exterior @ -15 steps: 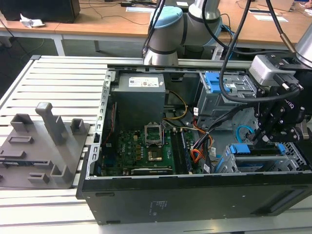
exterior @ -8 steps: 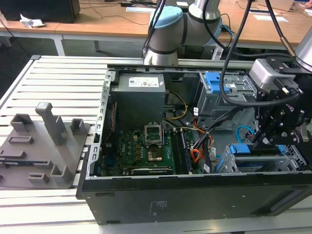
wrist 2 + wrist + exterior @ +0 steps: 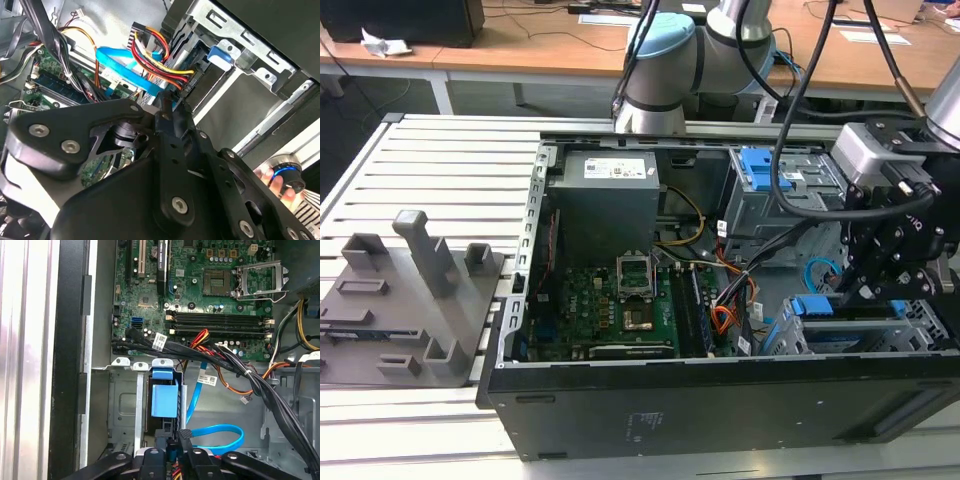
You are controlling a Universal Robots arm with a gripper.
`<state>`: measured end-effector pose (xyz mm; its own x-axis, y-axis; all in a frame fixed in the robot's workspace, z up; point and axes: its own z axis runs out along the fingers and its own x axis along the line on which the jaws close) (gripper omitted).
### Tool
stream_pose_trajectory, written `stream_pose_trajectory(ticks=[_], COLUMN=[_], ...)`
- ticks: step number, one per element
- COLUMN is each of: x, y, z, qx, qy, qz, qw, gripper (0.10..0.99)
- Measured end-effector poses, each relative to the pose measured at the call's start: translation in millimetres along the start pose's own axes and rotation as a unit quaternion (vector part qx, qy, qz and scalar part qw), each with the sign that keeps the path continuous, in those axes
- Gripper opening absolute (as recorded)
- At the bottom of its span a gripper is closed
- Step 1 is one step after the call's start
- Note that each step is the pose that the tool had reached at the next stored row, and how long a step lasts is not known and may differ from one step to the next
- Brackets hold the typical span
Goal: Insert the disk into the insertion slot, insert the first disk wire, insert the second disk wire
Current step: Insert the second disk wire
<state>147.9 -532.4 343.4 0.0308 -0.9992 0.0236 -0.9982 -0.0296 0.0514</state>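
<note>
The disk (image 3: 825, 308), framed by its bright blue carrier (image 3: 165, 400), sits inside the grey metal insertion slot (image 3: 920, 328) at the case's front corner on the exterior view's right. My gripper (image 3: 172, 452) hangs right at the disk's rear end. Its fingers are closed on the plug end of the light-blue second disk wire; the red, yellow and black first disk wire (image 3: 157, 57) meets the disk beside the fingertip (image 3: 167, 107). The thin light-blue second disk wire (image 3: 220, 432) loops next to the fingers, its black plug (image 3: 185, 434) between them. That cable also shows as a flat blue band (image 3: 122, 67).
A thick black cable bundle (image 3: 240, 372) crosses between the motherboard (image 3: 610, 300) and the cage. The taller bay with a blue latch (image 3: 760, 165) stands behind. A grey fixture (image 3: 410, 300) lies on the slatted table at the exterior view's left. A hand rests by a blue-lit knob (image 3: 285, 175).
</note>
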Motion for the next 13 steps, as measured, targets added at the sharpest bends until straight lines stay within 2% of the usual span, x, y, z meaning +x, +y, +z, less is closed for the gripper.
stream_pose_trajectory(ticks=[4, 5, 6, 7, 8, 11, 13], x=[-1.1, -1.7, -1.9, -2.1, -2.0, -2.0, -2.2], y=[0.9, 1.0, 1.0, 1.1, 1.3, 1.5, 6.4], z=[-18.6, -20.1, -21.4, -23.8, -25.8, -26.8, -26.6], qx=[0.0, 0.0, 0.0, 0.0, 0.0, 0.0, 0.0], qy=[0.0002, 0.0003, 0.0002, 0.0003, 0.0003, 0.0002, 0.0002], qz=[0.0, 0.0, 0.0, 0.0, 0.0, 0.0, 0.0], qw=[1.0, 1.0, 1.0, 1.0, 1.0, 1.0, 1.0], gripper=[0.235, 0.22, 0.157, 0.157, 0.106, 0.106, 0.106])
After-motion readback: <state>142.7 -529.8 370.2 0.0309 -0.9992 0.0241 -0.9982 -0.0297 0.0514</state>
